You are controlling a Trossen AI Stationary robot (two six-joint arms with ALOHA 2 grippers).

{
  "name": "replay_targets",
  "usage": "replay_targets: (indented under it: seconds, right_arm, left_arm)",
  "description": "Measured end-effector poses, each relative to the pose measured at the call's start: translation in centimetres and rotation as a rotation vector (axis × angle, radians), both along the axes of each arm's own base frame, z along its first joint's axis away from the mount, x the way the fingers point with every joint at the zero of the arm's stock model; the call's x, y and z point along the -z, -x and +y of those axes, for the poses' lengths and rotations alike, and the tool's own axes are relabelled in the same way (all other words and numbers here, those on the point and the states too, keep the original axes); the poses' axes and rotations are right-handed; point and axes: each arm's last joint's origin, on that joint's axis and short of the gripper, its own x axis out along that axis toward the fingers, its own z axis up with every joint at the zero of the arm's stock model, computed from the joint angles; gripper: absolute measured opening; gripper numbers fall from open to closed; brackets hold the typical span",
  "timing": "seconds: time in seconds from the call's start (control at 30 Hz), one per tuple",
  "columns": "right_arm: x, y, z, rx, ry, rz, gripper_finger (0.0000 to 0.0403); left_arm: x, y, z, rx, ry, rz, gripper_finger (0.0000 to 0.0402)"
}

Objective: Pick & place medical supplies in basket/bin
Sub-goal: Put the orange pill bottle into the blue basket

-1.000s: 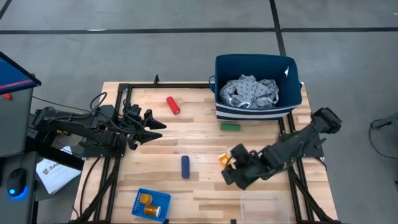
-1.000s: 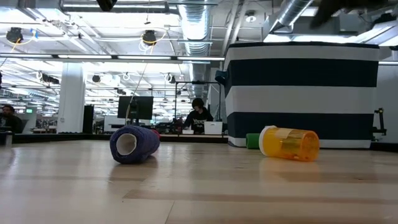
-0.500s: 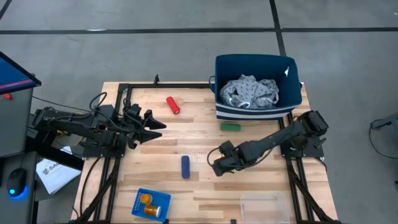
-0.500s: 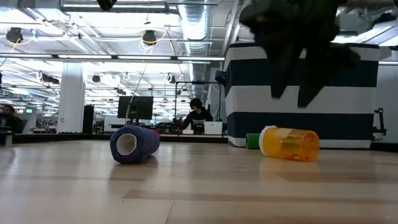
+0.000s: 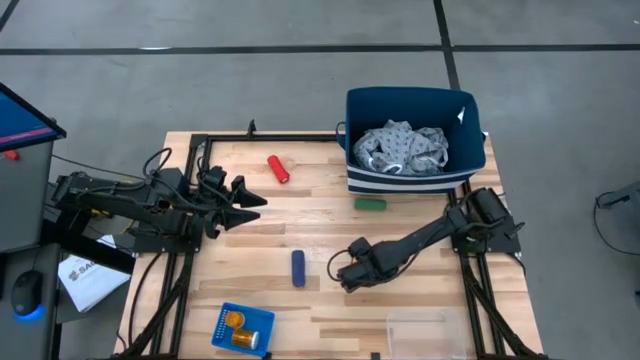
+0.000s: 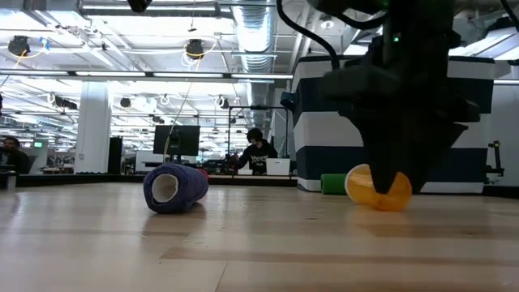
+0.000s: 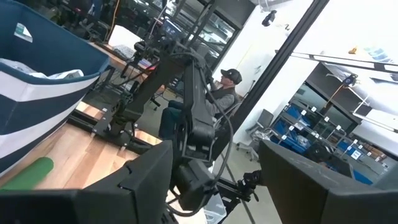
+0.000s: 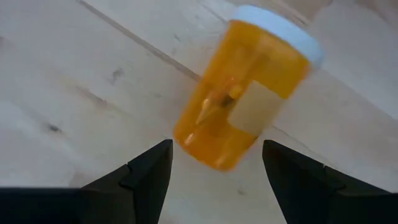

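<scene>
An orange pill bottle (image 8: 245, 87) with a white cap lies on its side on the wooden table. My right gripper (image 8: 217, 180) is open and low over it, one finger to either side of its bottom end and clear of it. In the low view the right gripper (image 6: 401, 174) stands in front of the bottle (image 6: 377, 193); in the high view the gripper (image 5: 345, 272) hides it. A dark blue cylinder (image 5: 298, 267) lies to the left of it. My left gripper (image 5: 255, 205) waits open over the table's left part.
The navy striped bin (image 5: 400, 183) at the far right corner holds the grey patterned cloth (image 5: 405, 148). A green cylinder (image 5: 370, 204) lies in front of it, a red one (image 5: 278, 169) farther left. A blue basket (image 5: 258, 318) holding orange bottles and a clear tray (image 5: 418, 325) sit at the near edge.
My right arm has stretched out toward the table's left, and its gripper has come down over the orange bottle, from above the low view's frame to just over the table. The bottle has shifted and turned slightly.
</scene>
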Motion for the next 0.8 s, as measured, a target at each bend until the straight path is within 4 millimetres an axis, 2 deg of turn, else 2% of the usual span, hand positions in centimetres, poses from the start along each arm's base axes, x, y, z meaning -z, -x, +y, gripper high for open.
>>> replay_targets:
  seconds: [0.43, 0.8]
  right_arm:
    - [0.3, -0.9, -0.5, 0.076, 0.017, -0.068, 0.0246]
    - [0.1, -1.3, -0.1, 0.377, -0.059, -0.159, 0.0246]
  left_arm:
    - [-0.1, 0.0, 0.0, 0.003, 0.023, -0.007, 0.0232]
    - [-0.1, 0.0, 0.0, 0.022, 0.044, -0.007, 0.0232]
